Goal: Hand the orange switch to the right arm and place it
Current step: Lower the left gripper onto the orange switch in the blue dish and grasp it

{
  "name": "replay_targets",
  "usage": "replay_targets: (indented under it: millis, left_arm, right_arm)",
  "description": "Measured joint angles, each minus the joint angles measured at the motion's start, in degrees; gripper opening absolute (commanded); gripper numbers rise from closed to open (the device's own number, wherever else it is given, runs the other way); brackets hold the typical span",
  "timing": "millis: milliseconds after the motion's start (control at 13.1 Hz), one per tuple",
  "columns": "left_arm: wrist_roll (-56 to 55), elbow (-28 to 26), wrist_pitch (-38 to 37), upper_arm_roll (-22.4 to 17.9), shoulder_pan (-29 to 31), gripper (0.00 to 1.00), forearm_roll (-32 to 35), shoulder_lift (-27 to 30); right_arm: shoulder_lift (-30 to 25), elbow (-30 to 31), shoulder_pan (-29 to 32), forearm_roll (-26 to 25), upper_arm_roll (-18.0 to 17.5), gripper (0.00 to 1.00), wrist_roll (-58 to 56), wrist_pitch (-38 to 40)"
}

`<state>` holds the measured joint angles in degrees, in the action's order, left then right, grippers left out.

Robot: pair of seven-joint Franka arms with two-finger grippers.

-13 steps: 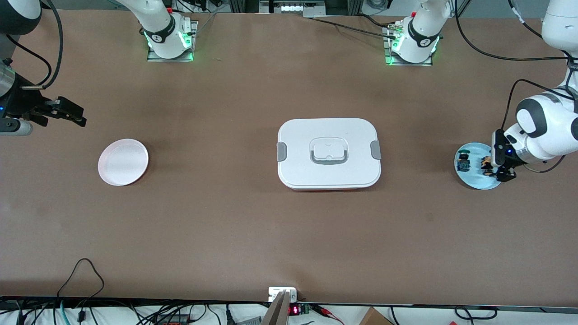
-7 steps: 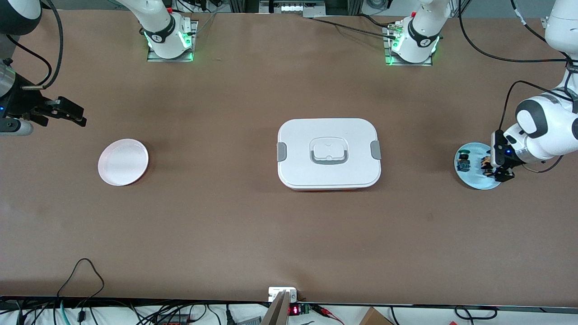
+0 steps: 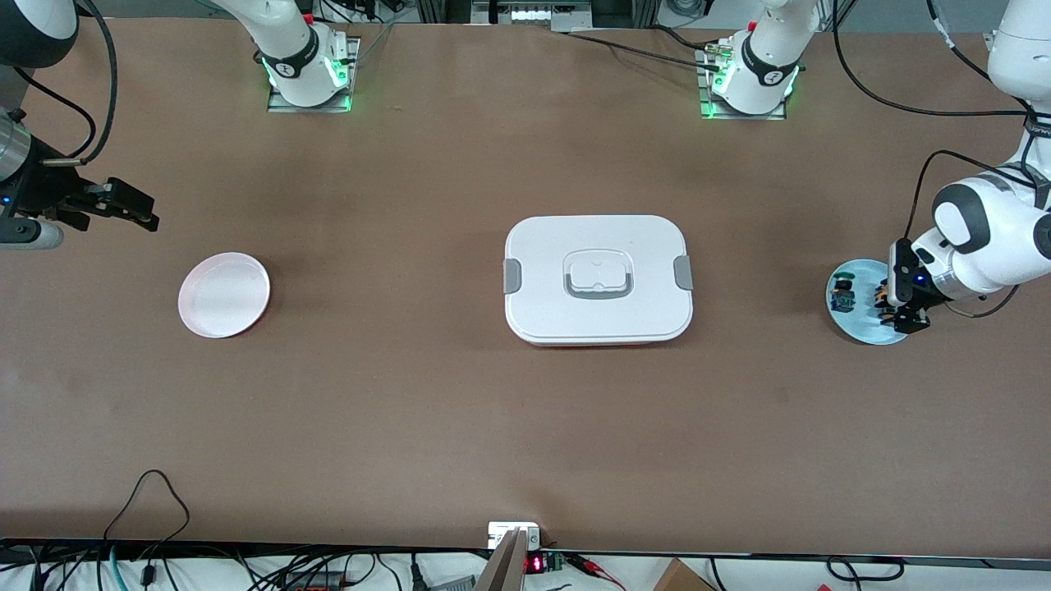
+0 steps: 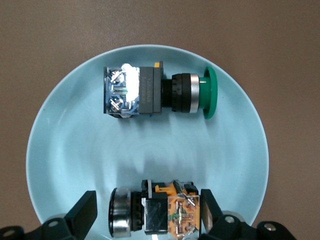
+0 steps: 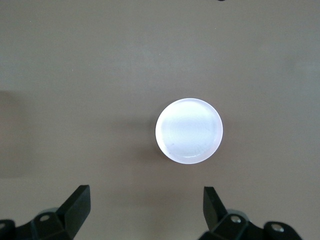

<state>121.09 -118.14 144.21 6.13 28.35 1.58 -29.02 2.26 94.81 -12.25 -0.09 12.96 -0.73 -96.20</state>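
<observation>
The orange switch [image 4: 155,215], boxy with a round metal collar, lies on the glossy round blue plate [image 4: 60,150] at the left arm's end of the table. The left gripper [image 4: 147,212] straddles it, fingers spread and not clamped. The right gripper [image 3: 123,205] waits open above matte brown tabletop near the round pink plate [image 3: 223,294].

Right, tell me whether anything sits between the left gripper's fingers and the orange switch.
Nothing visible does. The left gripper is down at the light blue plate, its open fingers on either side of the orange switch. The green-capped switch lies apart on the same plate.
</observation>
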Motion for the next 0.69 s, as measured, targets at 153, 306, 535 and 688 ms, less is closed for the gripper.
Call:
replay_targets:
  millis: [153,306,535,688]
  left_arm:
    - [0.1,0.0,0.1,0.0,0.1,0.68,0.0,-0.3]
    - [0.1,0.1,0.3,0.0,0.1,0.38,0.0,-0.6]
    - [0.2,0.3,0.4,0.1,0.1,0.0,0.0,-0.7]
    - [0.2,0.5,0.4,0.1,0.1,0.0,0.0,-0.8]
  right_arm:
    - [0.0,0.0,0.0,0.0,0.0,1.0,0.0,0.0]
    - [0.0,0.0,0.0,0.0,0.0,1.0,0.0,0.0]
    - [0.1,0.0,0.0,0.0,0.0,1.0,0.0,0.0]
    - [0.1,0.0,0.0,0.0,0.0,1.0,0.0,0.0]
